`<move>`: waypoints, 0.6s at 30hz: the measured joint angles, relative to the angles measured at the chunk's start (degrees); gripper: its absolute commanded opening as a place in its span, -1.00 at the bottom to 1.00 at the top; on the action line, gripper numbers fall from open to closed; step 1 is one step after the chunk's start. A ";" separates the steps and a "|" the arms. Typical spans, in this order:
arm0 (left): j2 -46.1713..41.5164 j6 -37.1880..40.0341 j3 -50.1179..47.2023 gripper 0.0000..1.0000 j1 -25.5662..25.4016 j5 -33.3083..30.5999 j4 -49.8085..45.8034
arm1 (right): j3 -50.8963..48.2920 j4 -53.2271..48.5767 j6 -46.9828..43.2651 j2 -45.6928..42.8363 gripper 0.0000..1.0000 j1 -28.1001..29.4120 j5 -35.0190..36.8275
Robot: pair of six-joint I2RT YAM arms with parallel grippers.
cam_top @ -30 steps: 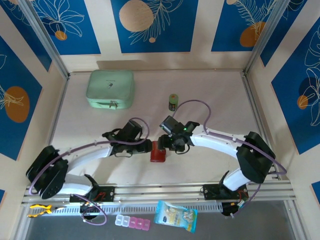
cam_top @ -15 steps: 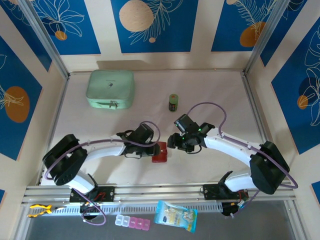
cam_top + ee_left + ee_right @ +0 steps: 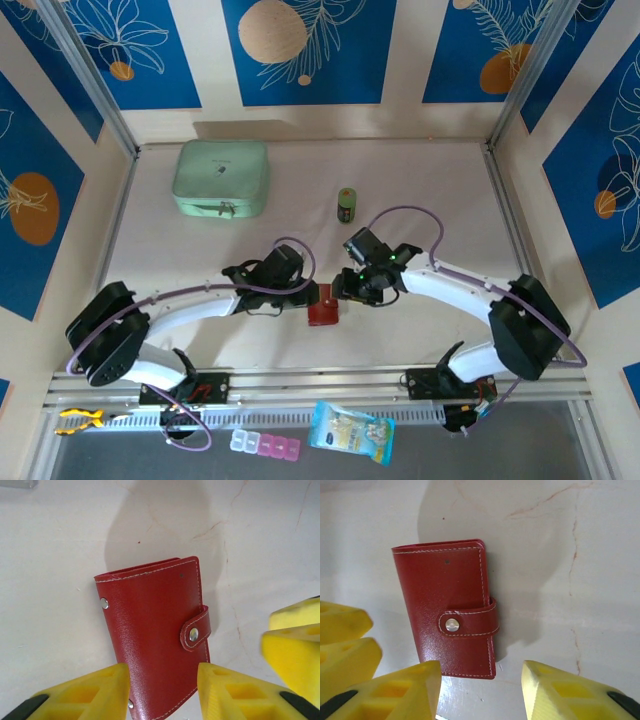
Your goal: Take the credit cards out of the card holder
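Left wrist: shut card holder (image 3: 150, 625), long axis pointing away, between part-open left claw (image 3: 162, 672); right claw (image 3: 481, 667) part-open, empty.

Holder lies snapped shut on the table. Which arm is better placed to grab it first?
Left, probably. The near end of the holder lies between the open fingers of the left gripper. In the right wrist view the holder lies beyond the tips of the right gripper, offset sideways, so that arm would need to shift.

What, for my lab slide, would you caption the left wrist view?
Snapped-shut red card holder flat on the table, left gripper open over its near end.
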 measured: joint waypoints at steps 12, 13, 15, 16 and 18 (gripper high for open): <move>-2.49 -5.73 -5.92 -0.66 2.71 1.20 4.07 | 13.75 -8.07 -2.40 12.15 -0.26 7.17 6.05; -2.95 -6.14 -6.71 -0.66 3.17 1.40 4.63 | 14.88 -8.87 -2.58 13.22 -0.26 7.78 6.84; -4.28 -7.08 -8.61 -0.66 4.26 2.03 5.77 | 17.44 -10.91 -3.02 15.89 -0.26 9.03 8.76; -4.81 -7.32 -9.22 -0.66 4.59 2.25 6.03 | 18.29 -11.72 -3.28 16.83 -0.26 9.40 9.35; -6.12 -7.67 -10.47 -0.67 5.18 2.60 6.38 | 20.37 -13.51 -3.72 19.30 -0.26 10.29 10.88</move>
